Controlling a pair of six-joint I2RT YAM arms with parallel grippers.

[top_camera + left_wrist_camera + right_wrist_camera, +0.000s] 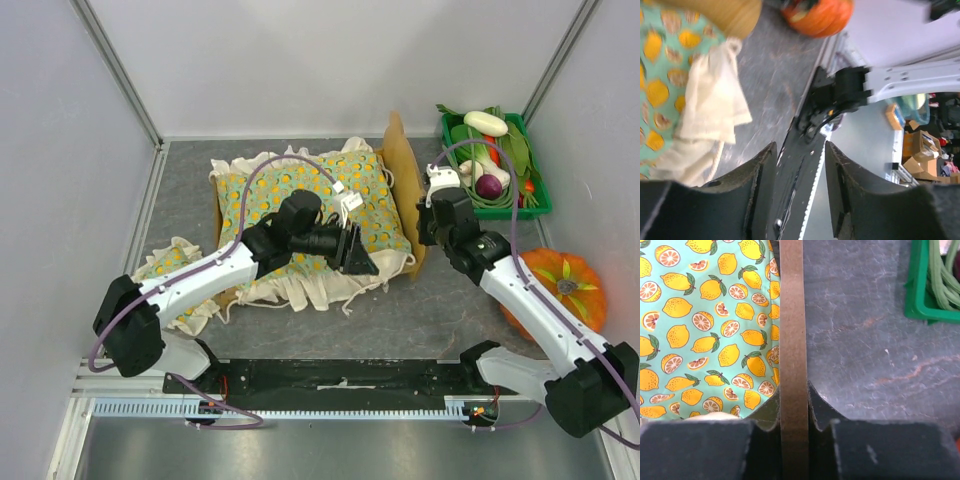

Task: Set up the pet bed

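On the grey table (865,340), right fingers (875,450) pinch the pet bed (792,315) by its headboard; left fingers (755,185) gape empty nearby.

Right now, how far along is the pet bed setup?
Done: the lemon cushion lies in the pet bed. In hand: the right pincer is clamped on the headboard; the left pincer hangs open, empty, by the cushion's frill. Left: the small pillow lies outside on the table.
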